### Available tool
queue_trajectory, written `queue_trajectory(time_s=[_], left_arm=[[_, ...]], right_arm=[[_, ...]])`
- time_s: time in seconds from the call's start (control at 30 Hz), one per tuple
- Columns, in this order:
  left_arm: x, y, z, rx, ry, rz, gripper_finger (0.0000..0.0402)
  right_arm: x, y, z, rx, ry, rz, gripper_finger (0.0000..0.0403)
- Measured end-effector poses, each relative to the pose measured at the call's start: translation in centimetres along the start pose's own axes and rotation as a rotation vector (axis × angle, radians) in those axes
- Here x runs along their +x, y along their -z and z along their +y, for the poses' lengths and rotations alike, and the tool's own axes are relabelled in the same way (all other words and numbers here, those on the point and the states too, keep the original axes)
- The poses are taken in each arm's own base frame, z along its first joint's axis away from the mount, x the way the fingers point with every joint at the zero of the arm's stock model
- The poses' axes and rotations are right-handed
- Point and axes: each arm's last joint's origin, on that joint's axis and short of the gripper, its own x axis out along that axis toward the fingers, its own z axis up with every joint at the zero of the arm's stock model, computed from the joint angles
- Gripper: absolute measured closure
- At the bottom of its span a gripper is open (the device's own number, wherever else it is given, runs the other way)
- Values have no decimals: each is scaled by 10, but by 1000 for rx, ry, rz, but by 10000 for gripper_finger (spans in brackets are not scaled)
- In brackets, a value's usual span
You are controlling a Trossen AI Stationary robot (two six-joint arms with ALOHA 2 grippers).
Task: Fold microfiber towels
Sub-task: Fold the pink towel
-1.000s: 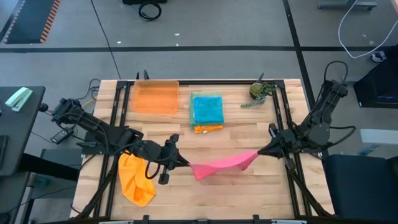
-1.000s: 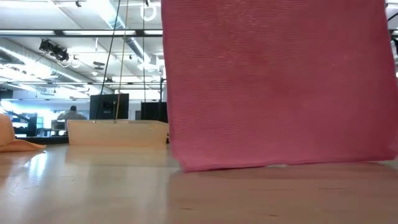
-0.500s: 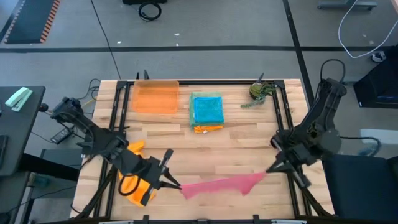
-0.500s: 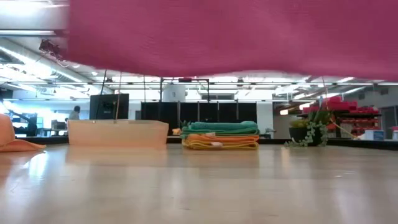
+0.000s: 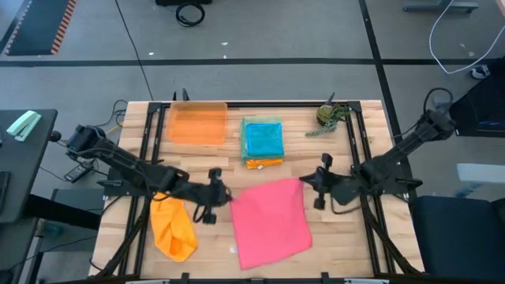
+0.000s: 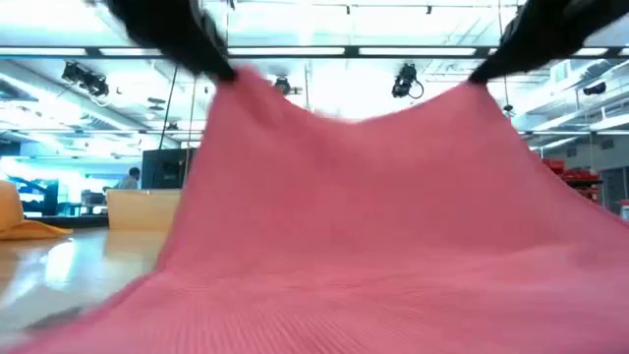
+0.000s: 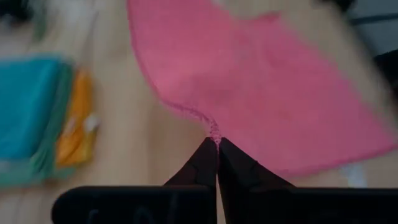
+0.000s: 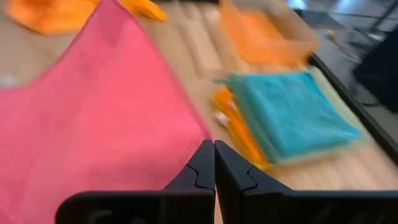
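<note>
Pink towel (image 5: 271, 222) now held spread out, no writing legible

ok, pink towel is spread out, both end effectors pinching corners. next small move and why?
Probably lower both far corners to the wood and release. The pink square microfiber towel slopes up from the table, and the left end effector and right end effector, both shut, hold its far edge lifted, as the low view shows.

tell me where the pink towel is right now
In the high view the pink towel is held spread over the table's near middle, its far corners pinched by the left pincer and right pincer, with the crumpled orange towel to its left.
</note>
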Motion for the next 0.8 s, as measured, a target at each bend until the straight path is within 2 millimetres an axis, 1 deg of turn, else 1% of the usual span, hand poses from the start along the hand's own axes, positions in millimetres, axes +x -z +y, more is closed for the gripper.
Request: queue_trajectory(time_s=[0.07, 0.17, 0.27, 0.37, 0.47, 0.57, 0.67, 0.8], left_arm=[[7, 11, 12, -26, -39, 36, 390], [14, 22, 24, -61, -56, 59, 375], [17, 26, 26, -81, -9, 37, 375], [18, 30, 23, -99, 63, 19, 390], [21, 34, 12, -139, 148, 5, 392], [26, 43, -5, -183, 219, 8, 380], [35, 53, -24, -214, 248, 21, 378], [54, 65, -43, -259, 255, 12, 392]], right_arm=[[9, 4, -4, -27, 30, 33, 398], [21, 13, -6, -44, 16, 102, 398], [29, 24, -3, -42, -10, 161, 398], [36, 36, 4, -20, -56, 202, 398], [37, 41, 18, 8, -134, 197, 398], [35, 48, 33, 23, -189, 206, 398], [32, 57, 48, 43, -225, 218, 398], [33, 70, 63, 61, -231, 250, 398]])
